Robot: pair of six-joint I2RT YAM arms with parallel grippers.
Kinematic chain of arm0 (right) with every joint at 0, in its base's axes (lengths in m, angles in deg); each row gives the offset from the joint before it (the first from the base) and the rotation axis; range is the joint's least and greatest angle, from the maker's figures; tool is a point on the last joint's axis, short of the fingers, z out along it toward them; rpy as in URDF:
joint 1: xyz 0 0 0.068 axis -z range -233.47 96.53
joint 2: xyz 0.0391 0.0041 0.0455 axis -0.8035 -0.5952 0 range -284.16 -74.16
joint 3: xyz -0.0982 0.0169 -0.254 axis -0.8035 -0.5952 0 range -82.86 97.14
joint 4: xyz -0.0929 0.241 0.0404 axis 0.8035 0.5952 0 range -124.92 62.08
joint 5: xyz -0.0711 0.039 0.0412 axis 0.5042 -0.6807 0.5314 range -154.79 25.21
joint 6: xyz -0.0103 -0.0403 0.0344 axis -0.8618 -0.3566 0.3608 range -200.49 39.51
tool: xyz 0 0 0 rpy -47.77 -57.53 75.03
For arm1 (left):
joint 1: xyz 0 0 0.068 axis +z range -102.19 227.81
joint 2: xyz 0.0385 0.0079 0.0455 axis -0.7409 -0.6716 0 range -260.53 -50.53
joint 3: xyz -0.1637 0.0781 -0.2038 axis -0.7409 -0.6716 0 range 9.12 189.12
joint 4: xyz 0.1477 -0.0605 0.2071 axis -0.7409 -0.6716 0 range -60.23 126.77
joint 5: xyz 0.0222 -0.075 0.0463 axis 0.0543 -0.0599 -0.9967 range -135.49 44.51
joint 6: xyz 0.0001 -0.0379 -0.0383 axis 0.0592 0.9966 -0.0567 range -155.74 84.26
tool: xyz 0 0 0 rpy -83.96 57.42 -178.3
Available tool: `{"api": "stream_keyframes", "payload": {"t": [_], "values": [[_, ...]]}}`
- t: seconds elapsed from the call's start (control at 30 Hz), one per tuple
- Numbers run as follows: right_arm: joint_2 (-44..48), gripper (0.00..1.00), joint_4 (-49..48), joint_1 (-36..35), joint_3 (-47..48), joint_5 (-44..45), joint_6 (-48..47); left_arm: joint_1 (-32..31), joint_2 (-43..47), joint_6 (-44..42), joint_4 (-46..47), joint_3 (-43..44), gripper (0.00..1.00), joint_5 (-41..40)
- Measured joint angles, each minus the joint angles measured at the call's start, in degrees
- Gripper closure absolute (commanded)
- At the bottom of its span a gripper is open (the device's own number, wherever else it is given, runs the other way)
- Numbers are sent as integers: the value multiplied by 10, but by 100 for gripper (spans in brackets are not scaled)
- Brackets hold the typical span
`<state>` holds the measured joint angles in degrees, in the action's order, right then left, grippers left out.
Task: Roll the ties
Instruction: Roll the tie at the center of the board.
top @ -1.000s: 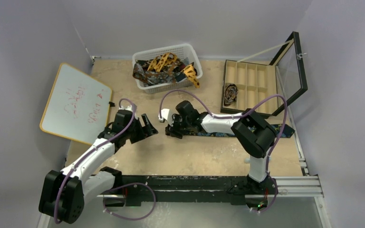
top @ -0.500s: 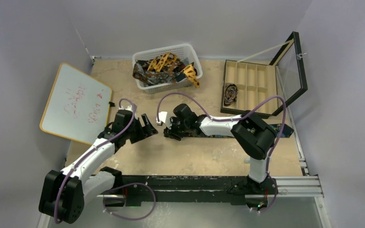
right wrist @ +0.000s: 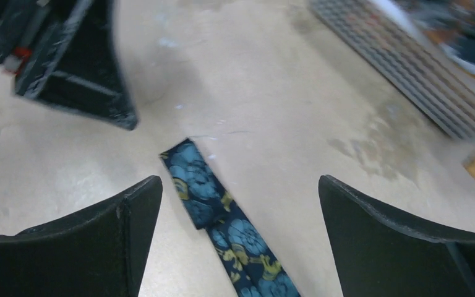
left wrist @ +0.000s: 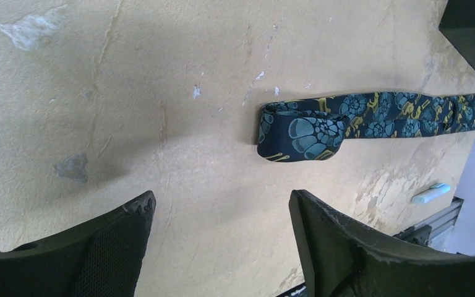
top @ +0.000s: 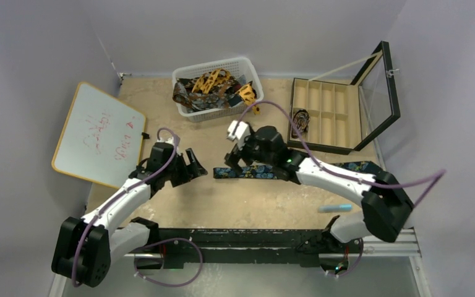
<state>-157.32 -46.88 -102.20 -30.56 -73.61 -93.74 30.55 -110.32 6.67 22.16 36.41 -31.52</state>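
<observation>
A dark navy tie with blue-gold print [top: 266, 172] lies flat across the table middle, its left end folded over once [left wrist: 303, 133]; it also shows in the right wrist view [right wrist: 222, 216]. My right gripper [top: 236, 162] is open and empty, hovering well above the tie near its folded end. My left gripper [top: 193, 164] is open and empty, left of the folded end, apart from it. Several more ties, orange-yellow and dark, fill the white mesh basket [top: 193, 112] at the back.
A whiteboard [top: 96, 133] lies at the left. An open black compartment box [top: 328, 114] with one rolled tie [top: 299, 122] stands at the back right. A light blue marker [top: 335, 208] lies near the front right edge.
My right arm swung out to the right and its gripper lifted off the tie's folded end, now open above it. The left arm has barely moved.
</observation>
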Motion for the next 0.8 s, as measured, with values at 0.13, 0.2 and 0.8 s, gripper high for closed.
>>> {"api": "stream_keyframes", "payload": {"t": [0.13, 0.2, 0.8], "values": [[57, 1, -16, 73, -34, 24, 135, 0, -10, -1, 10, 0, 18, 13], [57, 1, 0, 130, -28, 31, 224, 1, -22, -2, 19, 2, 17, 24], [-76, 19, 22, 107, -26, -30, 563, 24, -120, -6, 106, 16, 17, 132]]}}
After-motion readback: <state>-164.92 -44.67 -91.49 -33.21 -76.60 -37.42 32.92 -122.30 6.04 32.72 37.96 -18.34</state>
